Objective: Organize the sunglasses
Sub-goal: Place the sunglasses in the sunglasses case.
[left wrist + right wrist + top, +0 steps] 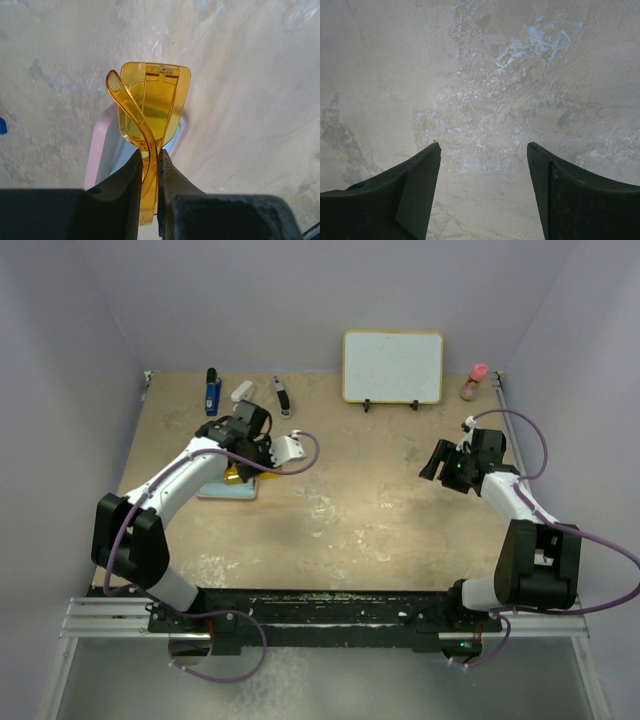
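The sunglasses (pixel 150 102) are translucent orange-amber and folded. My left gripper (pixel 149 160) is shut on them, pinching a temple arm and the frame edge between its fingertips. In the top view the left gripper (pixel 252 452) is at the left middle of the table, with the sunglasses (pixel 236 474) showing just under it. Directly below them lies a pink-rimmed case (pixel 96 150) with a light blue surface inside (pixel 114 155); in the top view it shows as a light blue patch (pixel 226 490). My right gripper (pixel 441 462) (pixel 484 147) is open and empty above bare table at the right.
A whiteboard (pixel 393 367) stands at the back. A blue object (pixel 213 392), a white object (pixel 242 392) and a black tool (pixel 283 397) lie at the back left. A small pink-capped bottle (pixel 477 382) stands at the back right corner.
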`<action>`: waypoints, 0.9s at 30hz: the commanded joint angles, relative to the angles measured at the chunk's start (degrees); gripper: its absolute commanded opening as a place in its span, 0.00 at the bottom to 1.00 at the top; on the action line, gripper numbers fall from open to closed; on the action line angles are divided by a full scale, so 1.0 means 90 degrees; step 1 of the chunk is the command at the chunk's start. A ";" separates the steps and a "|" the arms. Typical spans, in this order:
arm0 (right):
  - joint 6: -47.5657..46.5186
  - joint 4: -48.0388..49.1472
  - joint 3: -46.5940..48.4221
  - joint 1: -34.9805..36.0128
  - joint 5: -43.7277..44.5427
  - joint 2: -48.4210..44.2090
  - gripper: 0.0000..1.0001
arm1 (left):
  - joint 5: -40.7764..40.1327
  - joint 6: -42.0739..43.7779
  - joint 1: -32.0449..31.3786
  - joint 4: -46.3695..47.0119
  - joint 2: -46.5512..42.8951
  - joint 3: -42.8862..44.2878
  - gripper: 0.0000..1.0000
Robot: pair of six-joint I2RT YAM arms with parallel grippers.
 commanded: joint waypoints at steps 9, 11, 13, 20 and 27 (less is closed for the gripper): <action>-0.0115 -0.0015 0.0163 0.0031 0.0097 -0.0125 0.76 | 0.1132 0.2229 0.1142 -0.0786 0.0130 -0.0353 0.04; -0.0108 -0.0012 0.0184 0.0029 0.0090 -0.0085 0.76 | 0.1144 0.2412 0.1327 -0.0778 0.0197 -0.0335 0.04; -0.0101 -0.0015 0.0218 0.0029 0.0080 -0.0028 0.76 | 0.1208 0.2576 0.1530 -0.0822 0.0309 -0.0266 0.04; -0.0041 0.0055 0.0207 0.0030 0.0077 0.0065 0.77 | 0.1417 0.3153 0.2021 -0.1080 0.0726 -0.0023 0.04; 0.0015 0.0061 0.0279 0.0029 0.0087 0.0204 0.77 | 0.1463 0.3319 0.2168 -0.1064 0.1046 0.0228 0.04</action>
